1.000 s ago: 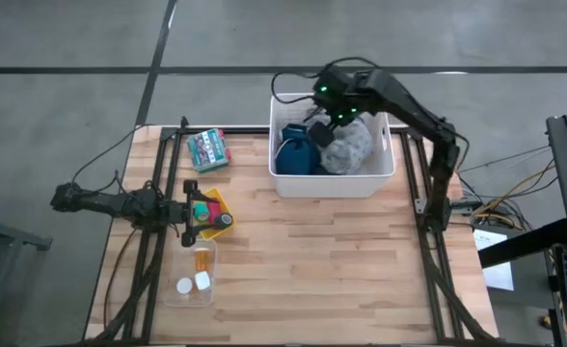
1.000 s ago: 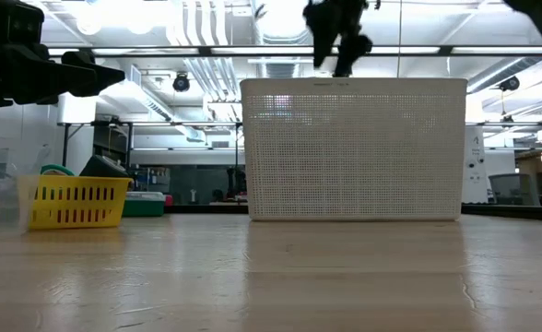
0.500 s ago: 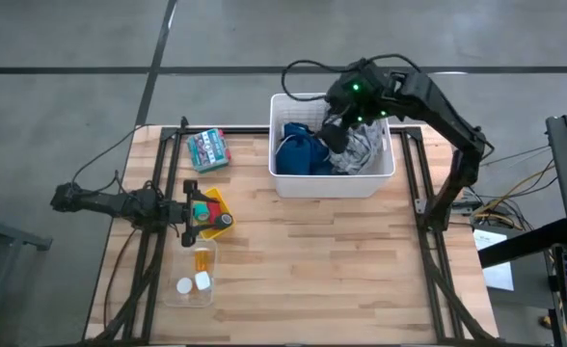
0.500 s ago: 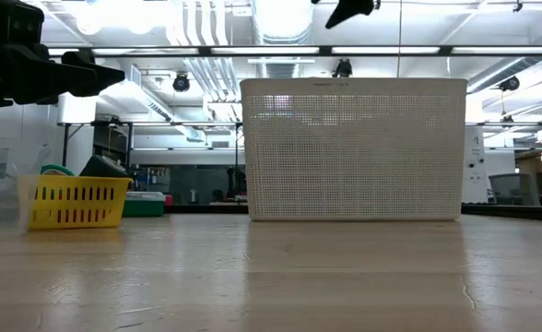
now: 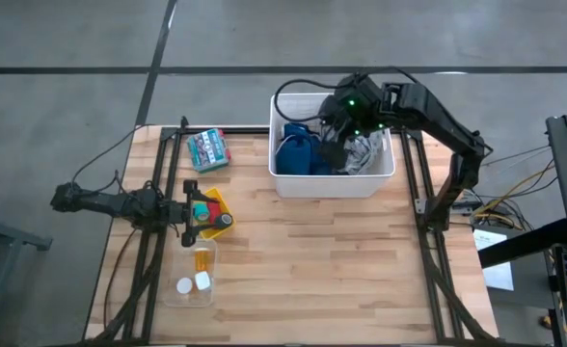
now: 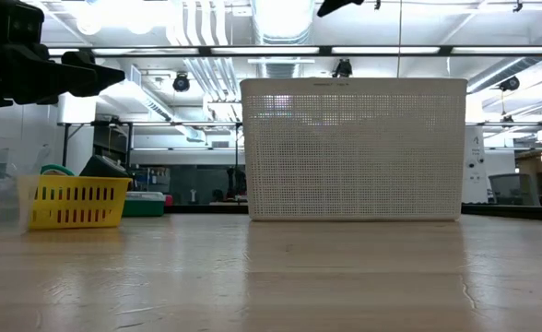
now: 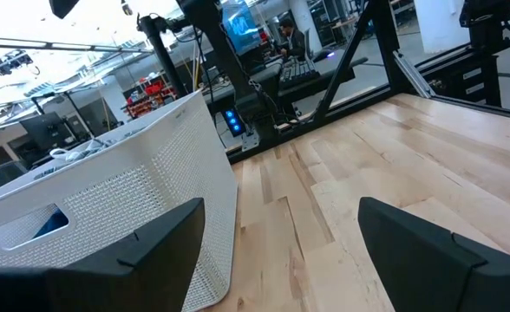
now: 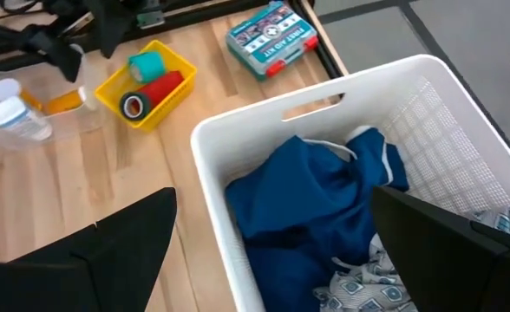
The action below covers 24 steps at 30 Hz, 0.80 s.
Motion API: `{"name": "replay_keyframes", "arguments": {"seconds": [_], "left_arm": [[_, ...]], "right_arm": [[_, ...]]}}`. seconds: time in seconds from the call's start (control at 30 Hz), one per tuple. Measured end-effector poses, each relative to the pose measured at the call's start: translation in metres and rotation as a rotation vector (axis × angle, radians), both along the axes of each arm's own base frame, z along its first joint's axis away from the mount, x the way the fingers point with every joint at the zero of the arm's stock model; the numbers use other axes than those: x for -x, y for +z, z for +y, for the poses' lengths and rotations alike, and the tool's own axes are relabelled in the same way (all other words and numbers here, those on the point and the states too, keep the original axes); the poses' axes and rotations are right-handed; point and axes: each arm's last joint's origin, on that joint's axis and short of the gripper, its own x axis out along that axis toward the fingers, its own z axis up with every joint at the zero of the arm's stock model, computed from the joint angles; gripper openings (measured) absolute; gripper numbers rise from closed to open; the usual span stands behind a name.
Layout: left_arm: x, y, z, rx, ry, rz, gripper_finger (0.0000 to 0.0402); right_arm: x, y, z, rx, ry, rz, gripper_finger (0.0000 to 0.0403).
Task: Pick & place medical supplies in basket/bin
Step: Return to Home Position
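The right gripper [image 5: 339, 145] hung empty, fingers wide apart, over the tub [image 5: 332, 183], which held the blue garment [image 5: 296, 154] and, to its right, the patterned cloth [image 5: 365, 152]. The left gripper [image 5: 189, 212], open and empty, sat by the yellow tray [image 5: 218, 200].

Garment [image 5: 295, 154], cloth [image 5: 368, 154] in tub [image 5: 332, 185]; tray [image 5: 219, 200] left.

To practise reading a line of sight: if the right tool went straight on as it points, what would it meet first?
Most likely the blue garment lying in the white tub, seen between the fingers of the open right tool; depth is hard to judge.
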Motion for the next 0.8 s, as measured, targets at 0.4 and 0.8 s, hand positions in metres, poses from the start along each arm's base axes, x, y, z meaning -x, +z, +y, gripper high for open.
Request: {"name": "replay_keyframes", "arguments": {"seconds": [0.4,0.8], "left_arm": [[0.000,0.000,0.000,0.000,0.000,0.000,0.0310],[0.000,0.000,0.000,0.000,0.000,0.001,0.0310]], "right_arm": [[-0.008,0.001,0.037,-0.007,0.111,-0.011,0.0380],[-0.023,0.011,0.110,0.154,0.209,-0.174,0.0380]]}}
